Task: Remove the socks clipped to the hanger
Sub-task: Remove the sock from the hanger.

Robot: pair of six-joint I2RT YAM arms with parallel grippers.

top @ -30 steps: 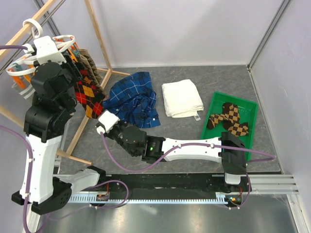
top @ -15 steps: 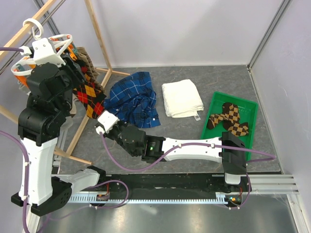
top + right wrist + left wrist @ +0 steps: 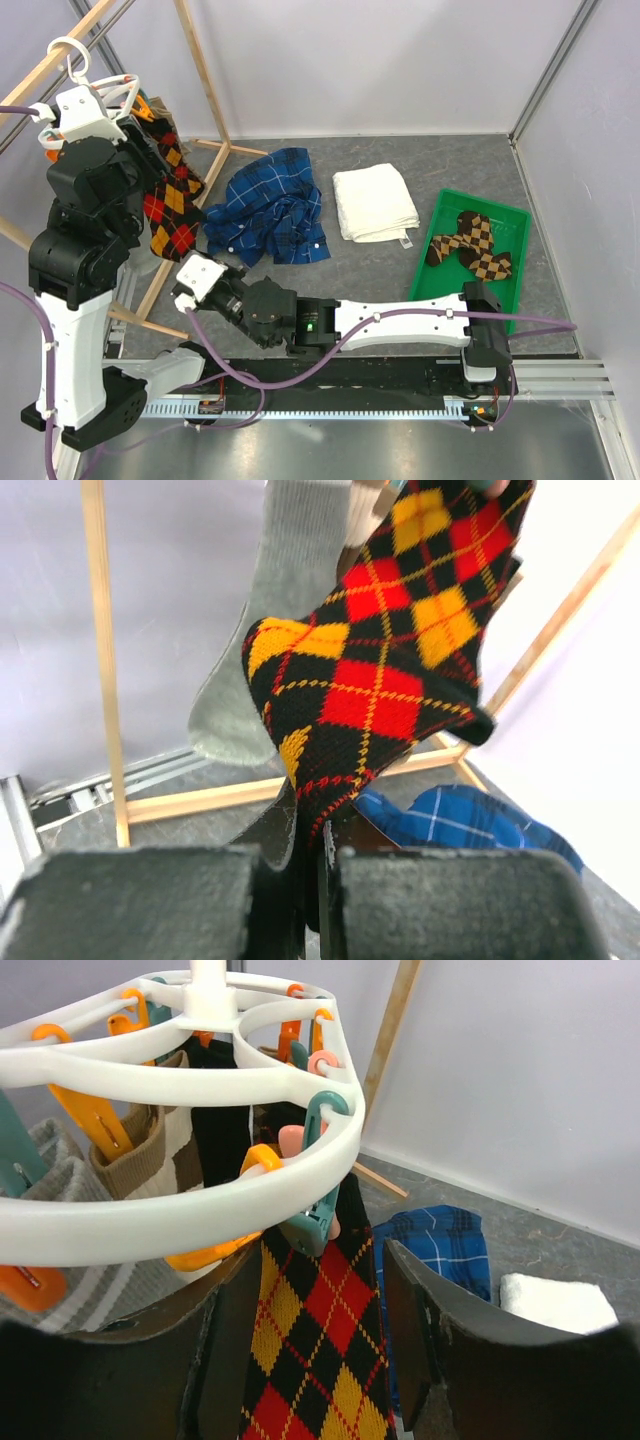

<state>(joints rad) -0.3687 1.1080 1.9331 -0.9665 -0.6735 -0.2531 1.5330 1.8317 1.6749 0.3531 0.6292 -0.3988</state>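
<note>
The white round hanger hangs at the top left with orange and teal clips. A teal clip holds a red, yellow and black argyle sock, also seen in the top view. My left gripper is open, one finger on each side of that sock just below the clip. My right gripper is shut on the sock's toe, with the sock slack and bent over. A grey sock and beige and black socks hang behind.
Wooden rack poles frame the hanger. A blue plaid shirt and a folded white towel lie on the grey table. A green tray at the right holds two brown checkered socks.
My right gripper has moved left and toward the near edge, lifting the argyle sock's toe. My left gripper has barely moved.
</note>
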